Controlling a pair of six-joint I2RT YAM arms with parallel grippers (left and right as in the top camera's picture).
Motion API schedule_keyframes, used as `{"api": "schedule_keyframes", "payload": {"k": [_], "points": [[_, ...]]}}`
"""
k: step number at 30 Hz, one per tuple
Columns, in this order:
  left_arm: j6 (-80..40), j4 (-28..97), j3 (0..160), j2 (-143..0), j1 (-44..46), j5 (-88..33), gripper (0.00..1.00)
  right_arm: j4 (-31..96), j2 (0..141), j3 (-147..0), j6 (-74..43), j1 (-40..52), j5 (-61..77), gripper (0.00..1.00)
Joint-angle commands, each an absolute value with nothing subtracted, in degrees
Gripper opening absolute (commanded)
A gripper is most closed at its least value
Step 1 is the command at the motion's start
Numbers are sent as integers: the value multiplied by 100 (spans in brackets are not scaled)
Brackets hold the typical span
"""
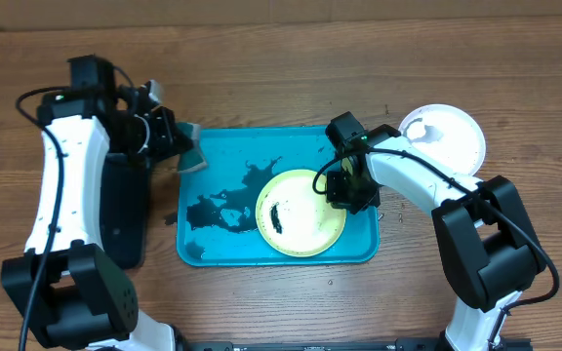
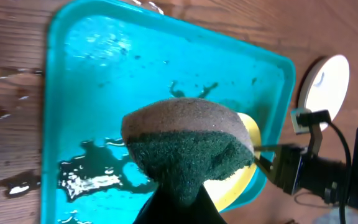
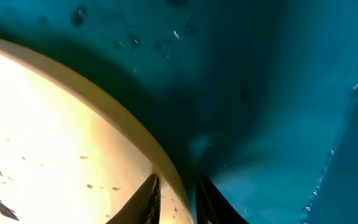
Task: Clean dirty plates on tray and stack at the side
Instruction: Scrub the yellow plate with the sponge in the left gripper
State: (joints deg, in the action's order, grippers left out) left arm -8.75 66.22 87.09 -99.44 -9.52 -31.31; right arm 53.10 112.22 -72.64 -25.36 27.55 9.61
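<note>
Grips a sponge (image 2: 188,146) tight in the left gripper (image 1: 174,136), green pad outward, at the 10 o'clock corner of the tray (image 1: 232,146). Pinches the rim of the yellow plate (image 1: 305,219) at its 2 o'clock with the right gripper (image 3: 176,199), jaws narrow, one finger on each side. Finds that plate inside the tray toward 4 o'clock, dark streak on its left half. Sees dark wet smears toward the tray's 8 o'clock. Finds the white plate (image 1: 452,141) off the tray at 2 o'clock, on the table. Spots a black tray (image 1: 125,214) at 9 o'clock.
</note>
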Motion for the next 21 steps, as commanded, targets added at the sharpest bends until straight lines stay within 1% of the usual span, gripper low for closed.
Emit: {"api": "schedule_keyframes", "payload": {"k": [1,4,5,7,12,13,17,21], "points": [[-722,6665,8713,-9926,-661,-3245,4,5057,11491,-7269,-2517,2790,967,17],[-725,6720,8709,-9926,-421,-3245,5,4856,11502,-7271,-2596,2790,1313,11],[-725,6737,8709,-9926,-329,-3245,4,4790,11502,-7271,-2698,2790,1391,10],[-725,6753,8698,-9926,-134,-3245,4,4703,11502,-7271,-3020,2792,1411,4],[-762,6737,8602,-9929,392,-3190,4,4571,11502,-7271,-3548,2801,1428,4],[-939,6698,8549,-9931,548,-3035,4,4547,11502,-7271,-3664,2805,1437,4],[-1437,6390,8291,-9931,993,-2488,4,4377,11502,-7271,-3680,2877,1680,4],[-1732,5787,7854,-9931,1391,-2333,4,4329,11502,-7271,-3667,3030,1671,4]]}}
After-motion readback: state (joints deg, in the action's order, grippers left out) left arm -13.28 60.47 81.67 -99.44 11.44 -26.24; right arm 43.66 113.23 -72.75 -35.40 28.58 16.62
